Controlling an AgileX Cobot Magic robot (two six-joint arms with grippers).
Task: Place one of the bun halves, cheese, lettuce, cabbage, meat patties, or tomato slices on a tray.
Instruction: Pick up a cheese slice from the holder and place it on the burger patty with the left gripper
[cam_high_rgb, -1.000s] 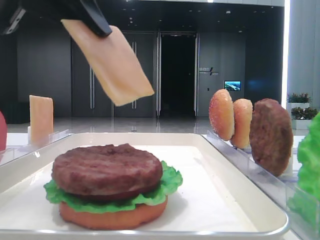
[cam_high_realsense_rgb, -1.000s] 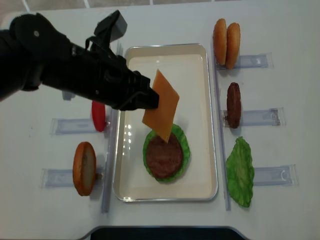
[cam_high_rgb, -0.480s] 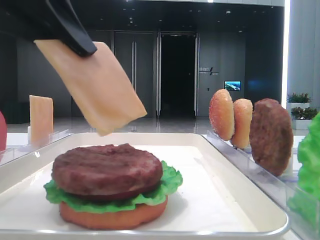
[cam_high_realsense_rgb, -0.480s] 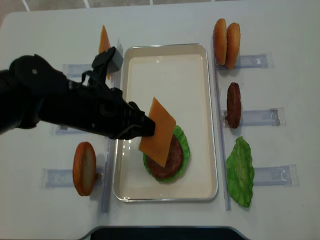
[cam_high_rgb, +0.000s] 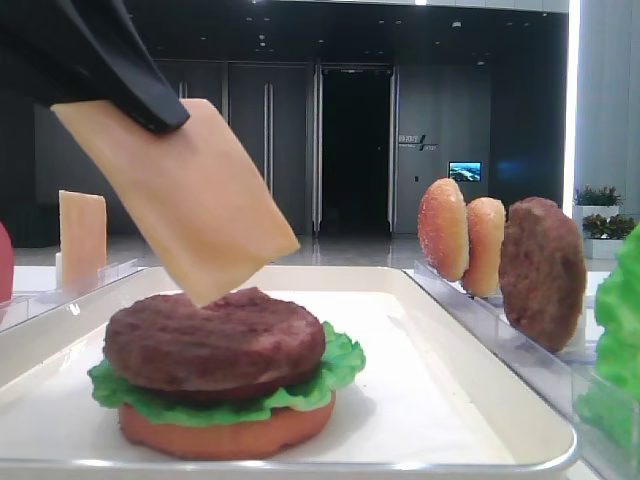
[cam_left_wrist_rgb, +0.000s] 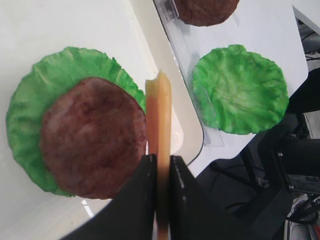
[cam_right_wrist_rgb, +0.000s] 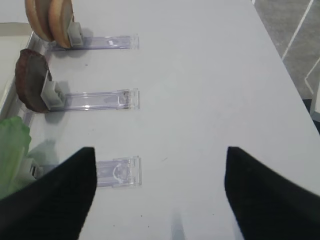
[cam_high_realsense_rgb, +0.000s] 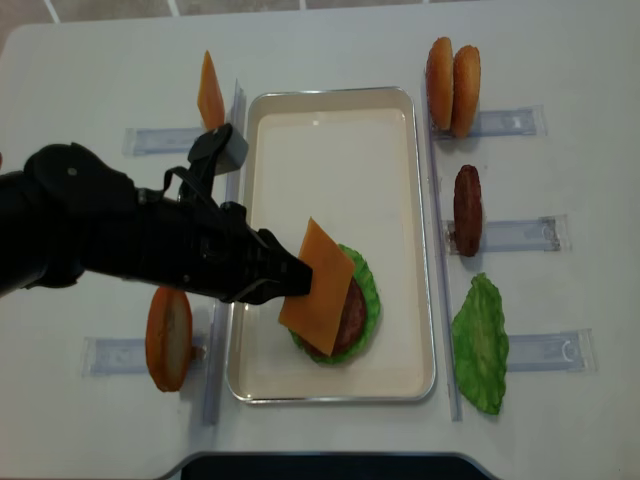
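Observation:
My left gripper is shut on the upper edge of a pale orange cheese slice. The cheese hangs tilted over the tray, its lower corner at or just above the brown meat patty. That patty lies on green lettuce, which rests on a bun half. In the left wrist view the black fingers clamp the slice edge-on. My right gripper stands open over bare white table, holding nothing.
Right of the tray, clear racks hold two bun halves, a patty and a lettuce leaf. On the left stand a bun half and another cheese slice. A clear rack lies near the right gripper.
My left gripper has carried the cheese down and toward the tray's near end, from above the tray's middle to right over the patty. The right side has not changed.

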